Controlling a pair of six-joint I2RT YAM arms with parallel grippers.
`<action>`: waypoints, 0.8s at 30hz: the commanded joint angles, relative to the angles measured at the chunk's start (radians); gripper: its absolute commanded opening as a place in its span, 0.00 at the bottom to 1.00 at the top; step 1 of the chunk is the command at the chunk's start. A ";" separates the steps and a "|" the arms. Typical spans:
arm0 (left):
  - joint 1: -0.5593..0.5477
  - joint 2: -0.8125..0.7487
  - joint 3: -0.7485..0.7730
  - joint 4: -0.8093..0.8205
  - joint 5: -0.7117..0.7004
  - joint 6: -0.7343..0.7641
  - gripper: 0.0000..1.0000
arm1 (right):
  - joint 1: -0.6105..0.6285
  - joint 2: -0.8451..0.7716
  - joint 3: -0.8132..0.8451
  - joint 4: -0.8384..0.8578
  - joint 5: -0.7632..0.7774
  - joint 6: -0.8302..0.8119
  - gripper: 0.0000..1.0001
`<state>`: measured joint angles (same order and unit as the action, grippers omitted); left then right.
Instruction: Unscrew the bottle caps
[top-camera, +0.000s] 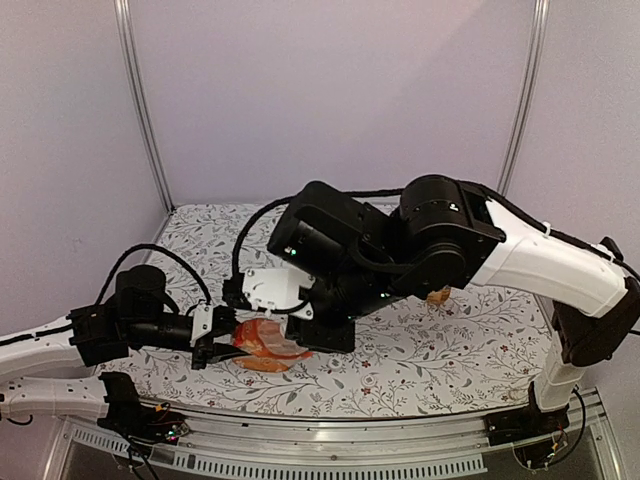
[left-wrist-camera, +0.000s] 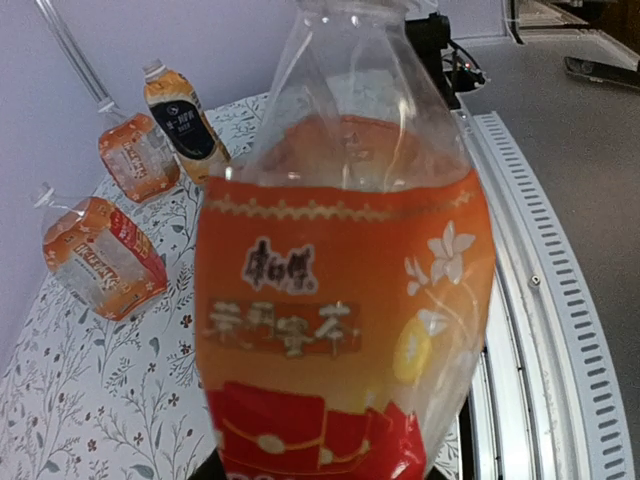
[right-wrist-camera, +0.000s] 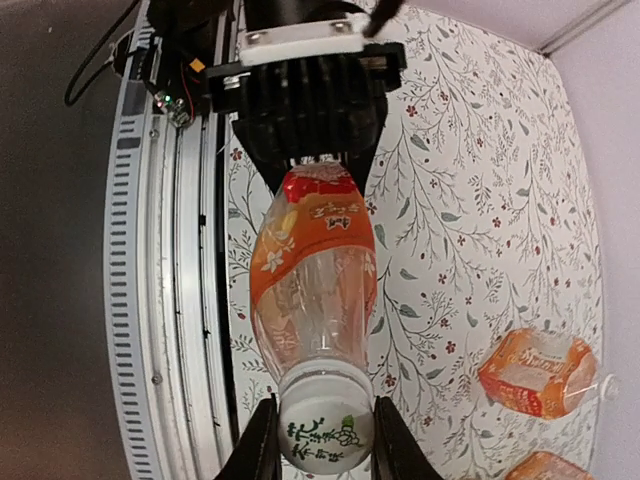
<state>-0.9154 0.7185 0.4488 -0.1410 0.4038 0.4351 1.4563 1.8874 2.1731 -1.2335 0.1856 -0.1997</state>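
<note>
A clear bottle (right-wrist-camera: 312, 270) with an orange and red label is held steeply tilted, cap end up, between my two grippers; it also shows in the top view (top-camera: 266, 345). My left gripper (top-camera: 218, 342) is shut on its base end, and it fills the left wrist view (left-wrist-camera: 340, 300). My right gripper (right-wrist-camera: 325, 442) is shut on its white cap (right-wrist-camera: 323, 425), one finger (right-wrist-camera: 262, 445) on each side. Three other bottles lie on the table: a black-labelled one (left-wrist-camera: 186, 120) with a white cap (left-wrist-camera: 152, 70), and two orange-labelled ones (left-wrist-camera: 138, 155) (left-wrist-camera: 100, 255).
The floral tablecloth (right-wrist-camera: 450, 200) covers the table. A metal rail (right-wrist-camera: 165, 300) runs along the near edge, in front of the held bottle. Two lying bottles (right-wrist-camera: 535, 372) (right-wrist-camera: 550, 468) show to the right in the right wrist view. My right arm (top-camera: 440, 240) hides much of the table's middle.
</note>
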 joint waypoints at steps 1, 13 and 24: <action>0.000 -0.002 0.040 -0.072 0.137 0.096 0.04 | 0.094 -0.047 -0.073 -0.073 0.197 -0.496 0.00; -0.010 -0.007 0.036 -0.085 0.131 0.113 0.04 | 0.193 -0.068 -0.115 0.024 0.432 -0.905 0.00; -0.009 -0.033 -0.004 0.034 -0.013 -0.010 0.04 | -0.093 -0.418 -0.717 0.489 0.205 0.039 0.00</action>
<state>-0.9184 0.6998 0.4641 -0.1783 0.4587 0.4896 1.4788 1.5696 1.6432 -0.9497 0.5156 -0.6537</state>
